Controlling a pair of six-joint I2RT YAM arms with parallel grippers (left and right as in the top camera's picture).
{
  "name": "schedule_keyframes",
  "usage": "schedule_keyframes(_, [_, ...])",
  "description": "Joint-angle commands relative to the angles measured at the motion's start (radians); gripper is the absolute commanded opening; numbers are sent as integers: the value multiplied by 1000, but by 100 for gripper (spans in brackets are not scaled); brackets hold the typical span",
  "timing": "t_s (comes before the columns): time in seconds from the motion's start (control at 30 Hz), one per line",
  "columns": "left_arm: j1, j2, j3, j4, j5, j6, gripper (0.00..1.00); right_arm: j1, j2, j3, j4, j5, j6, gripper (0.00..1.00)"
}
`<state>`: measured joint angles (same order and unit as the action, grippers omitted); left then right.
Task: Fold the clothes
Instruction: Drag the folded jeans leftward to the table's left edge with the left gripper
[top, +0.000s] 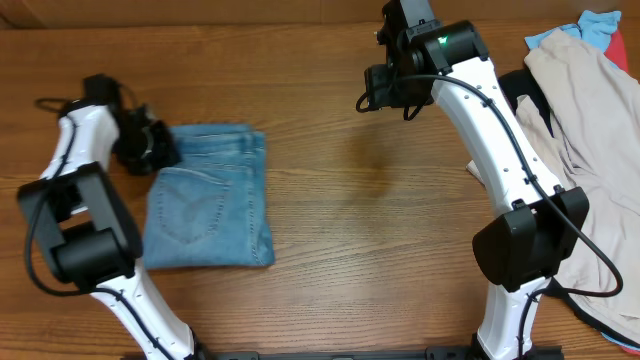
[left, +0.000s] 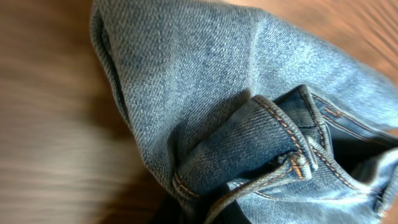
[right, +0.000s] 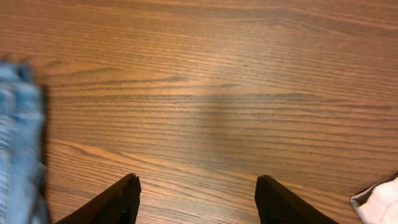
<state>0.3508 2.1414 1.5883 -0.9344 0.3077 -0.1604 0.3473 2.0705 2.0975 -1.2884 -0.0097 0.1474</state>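
Pinching the jeans (top: 210, 200), left hand (top: 165, 152) fully closed.

Tabletop (top: 370, 210): brown wood grain, even finish. Pale beige garment (top: 590, 150): crumpled at 3 o'clock, running along the tabletop's edge. Bright-blue garment (top: 598, 22) and red garment (top: 628, 48): at 2 o'clock, touching the beige garment, both partly covered by it.

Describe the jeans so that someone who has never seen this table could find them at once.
On the wooden table, look to the side of the left gripper. There lie the jeans, folded into a rectangle. They alone are light blue denim with a stitched pocket; the beige garment lies heaped at the opposite side.
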Motion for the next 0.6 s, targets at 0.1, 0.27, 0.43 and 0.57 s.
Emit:
schedule_keyframes(0.1, [111, -42, -8, 123, -177, -49, 4, 5, 8, 5, 3, 8, 20, 63])
schedule_keyframes(0.27, [166, -42, 19, 246, -182, -45, 4, 5, 8, 5, 3, 8, 37, 63])
schedule_keyframes(0.43, [203, -42, 162, 274, -188, -34, 4, 5, 8, 5, 3, 8, 38, 63])
schedule_keyframes(0.57, [217, -42, 327, 234, -217, -19, 29, 5, 8, 5, 1, 8, 40, 62])
